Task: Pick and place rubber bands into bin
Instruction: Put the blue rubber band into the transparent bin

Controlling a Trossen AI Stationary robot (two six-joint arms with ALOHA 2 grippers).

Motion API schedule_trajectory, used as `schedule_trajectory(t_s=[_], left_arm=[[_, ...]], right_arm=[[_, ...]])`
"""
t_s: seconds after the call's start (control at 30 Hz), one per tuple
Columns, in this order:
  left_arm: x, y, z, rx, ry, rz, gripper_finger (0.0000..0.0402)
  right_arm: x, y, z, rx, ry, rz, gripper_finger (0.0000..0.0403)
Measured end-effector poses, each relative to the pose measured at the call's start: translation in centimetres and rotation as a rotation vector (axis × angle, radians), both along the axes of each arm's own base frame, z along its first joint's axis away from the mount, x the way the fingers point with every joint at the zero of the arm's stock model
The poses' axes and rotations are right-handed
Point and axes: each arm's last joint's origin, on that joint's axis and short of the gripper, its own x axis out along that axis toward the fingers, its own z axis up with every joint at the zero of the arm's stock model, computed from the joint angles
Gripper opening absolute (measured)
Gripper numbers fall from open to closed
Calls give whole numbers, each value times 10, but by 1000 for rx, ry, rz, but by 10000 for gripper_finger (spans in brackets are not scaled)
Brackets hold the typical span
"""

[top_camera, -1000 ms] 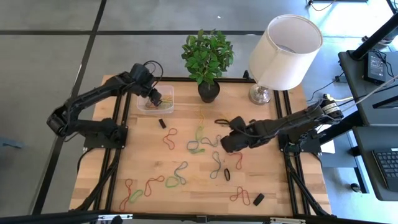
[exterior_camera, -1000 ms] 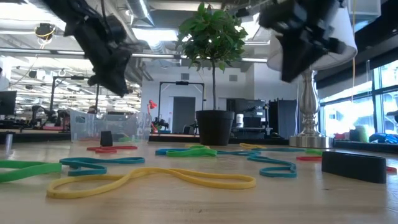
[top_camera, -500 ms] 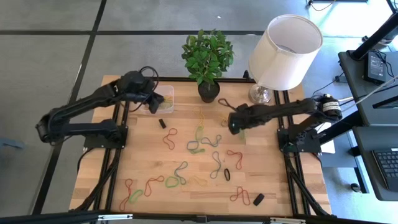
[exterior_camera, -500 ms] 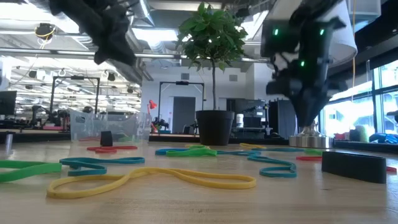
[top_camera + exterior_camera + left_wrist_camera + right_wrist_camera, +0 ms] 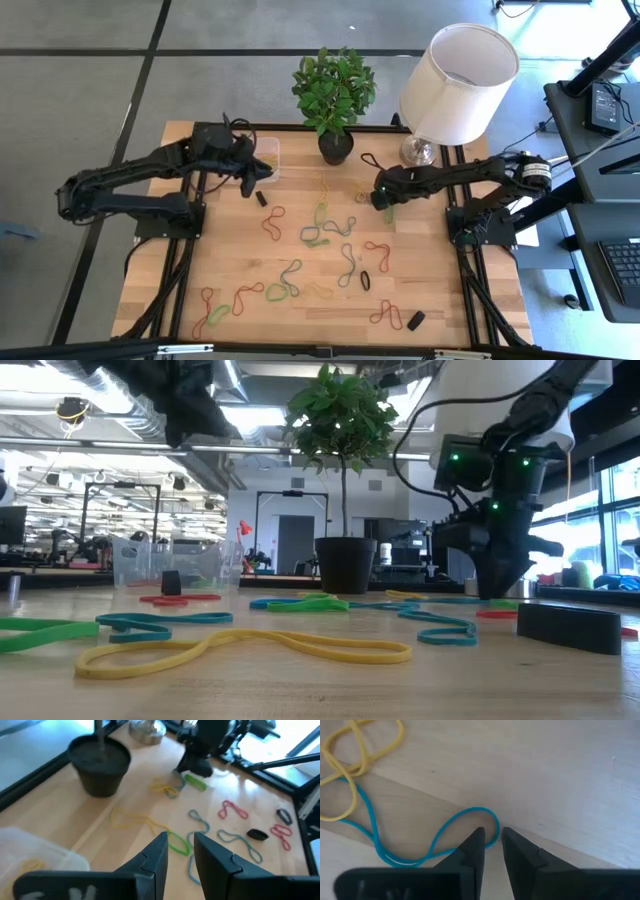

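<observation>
Several rubber bands in red, green, yellow, blue and grey [image 5: 316, 236] lie flat across the middle and near part of the table. The clear bin [image 5: 266, 150] stands at the far left and holds a yellow band [image 5: 23, 865]. My left gripper [image 5: 264, 172] [image 5: 180, 842] hovers by the bin's near right corner, narrowly open and holding nothing. My right gripper [image 5: 384, 199] [image 5: 497, 592] is down at the table right of centre, narrowly open. Its fingertips [image 5: 491, 834] stand on either side of the loop end of a blue band [image 5: 395, 859] that is tangled with a yellow one [image 5: 355, 765]. My right gripper points down at the table, with one fingertip [image 5: 476, 836] on each side of the blue band's loop end [image 5: 487, 813]. The band lies flat and slack on the wood. Whether the fingertips touch it I cannot tell.
The black plant pot [image 5: 336, 146] and the lamp base [image 5: 419, 151] stand at the far edge, close behind the right gripper. Small black blocks lie near the bin [image 5: 261, 198] and at the near right [image 5: 415, 320]. A green band [image 5: 195, 782] lies beside the right gripper.
My right gripper has moved toward the far edge and come down to the table at the blue and yellow bands. My left gripper has risen from over the bin and shifted a little toward the table's middle. The bands on the table have stayed where they were.
</observation>
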Motion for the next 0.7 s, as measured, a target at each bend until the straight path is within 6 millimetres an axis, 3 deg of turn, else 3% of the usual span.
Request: schedule_trajectory(t_s=[0.17,0.37,0.57,0.7], left_arm=[[7,-5,8,46,-87,-30,88],[15,-18,15,172,-144,-58,88],[32,-36,16,244,-185,-66,88],[50,-46,13,268,-218,-63,88]], right_arm=[[-4,5,-5,-29,8,19,15],[8,24,8,-95,40,139,3],[20,46,66,-228,-8,309,2],[20,60,119,-335,-86,380,1]])
